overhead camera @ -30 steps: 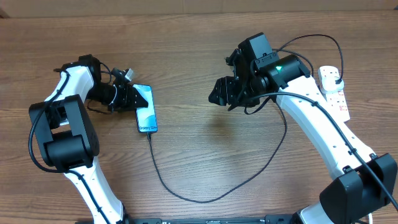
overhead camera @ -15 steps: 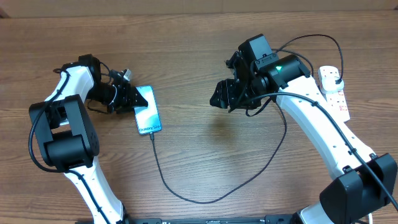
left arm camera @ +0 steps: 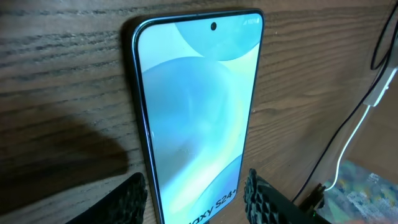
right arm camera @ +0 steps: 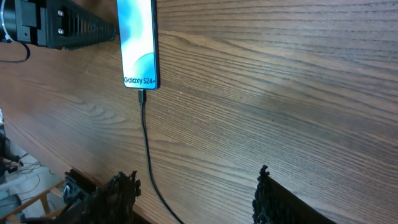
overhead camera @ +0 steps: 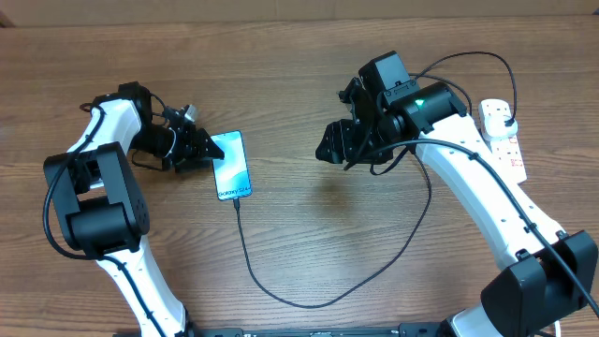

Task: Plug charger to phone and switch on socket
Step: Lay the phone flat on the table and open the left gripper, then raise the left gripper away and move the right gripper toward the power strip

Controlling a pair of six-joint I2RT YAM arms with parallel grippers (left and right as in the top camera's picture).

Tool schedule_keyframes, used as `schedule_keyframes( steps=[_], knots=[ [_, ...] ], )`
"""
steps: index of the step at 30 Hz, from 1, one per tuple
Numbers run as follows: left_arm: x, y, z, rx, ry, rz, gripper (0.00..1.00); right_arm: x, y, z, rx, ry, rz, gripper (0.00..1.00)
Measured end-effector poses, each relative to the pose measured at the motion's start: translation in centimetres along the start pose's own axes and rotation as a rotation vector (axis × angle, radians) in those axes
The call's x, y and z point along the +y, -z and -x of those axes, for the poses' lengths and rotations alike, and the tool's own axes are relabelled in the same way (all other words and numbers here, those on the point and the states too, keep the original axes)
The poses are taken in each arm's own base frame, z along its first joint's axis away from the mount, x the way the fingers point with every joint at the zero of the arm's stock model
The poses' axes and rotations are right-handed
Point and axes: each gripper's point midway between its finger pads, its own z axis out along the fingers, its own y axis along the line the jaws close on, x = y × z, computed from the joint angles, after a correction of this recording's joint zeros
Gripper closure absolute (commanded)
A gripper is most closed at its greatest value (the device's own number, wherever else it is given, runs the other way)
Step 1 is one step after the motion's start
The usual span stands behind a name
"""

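The phone (overhead camera: 232, 165) lies on the wooden table with its blue-teal screen lit and facing up. It also shows in the left wrist view (left arm camera: 193, 106) and the right wrist view (right arm camera: 138, 37). My left gripper (overhead camera: 200, 150) is at its left side; in the wrist view its fingers (left arm camera: 196, 202) are opening beside the phone. The charger cable (overhead camera: 314, 303) is plugged into the phone's bottom end (right arm camera: 142, 96) and loops across the table to a black plug (overhead camera: 506, 114) in the white socket (overhead camera: 505, 148). My right gripper (overhead camera: 333, 143) is open and empty above the table (right arm camera: 196, 199).
The socket lies at the far right, behind my right arm (overhead camera: 468, 178). A black arm cable (overhead camera: 468, 56) arcs above the right wrist. The left arm's black body (right arm camera: 56, 28) shows beside the phone. The table's far edge (overhead camera: 299, 11) runs along the top.
The phone has slid to the right, dragging the cable's near end along. The right arm has hardly moved.
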Motion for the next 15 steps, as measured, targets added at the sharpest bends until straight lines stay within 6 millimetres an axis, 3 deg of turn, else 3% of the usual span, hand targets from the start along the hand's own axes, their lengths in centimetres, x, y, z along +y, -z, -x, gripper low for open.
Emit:
schedule_keyframes(
  steps=[3,9,12,15],
  knots=[
    [-0.1,0.0,-0.3,0.011,0.013,-0.002,0.29,0.0,0.0,-0.1,0.002,0.006,0.000,0.36],
    [-0.9,1.3,1.0,-0.021,-0.010,0.002,0.26,0.0,0.0,0.0,0.001,0.012,-0.001,0.36],
    [-2.1,2.9,2.3,-0.069,-0.040,0.007,0.25,0.0,0.0,0.0,-0.001,0.015,0.000,0.37],
    [-4.3,5.8,3.9,-0.153,-0.079,0.013,0.24,-0.5,0.2,0.2,-0.006,0.004,-0.002,0.38]
  ],
)
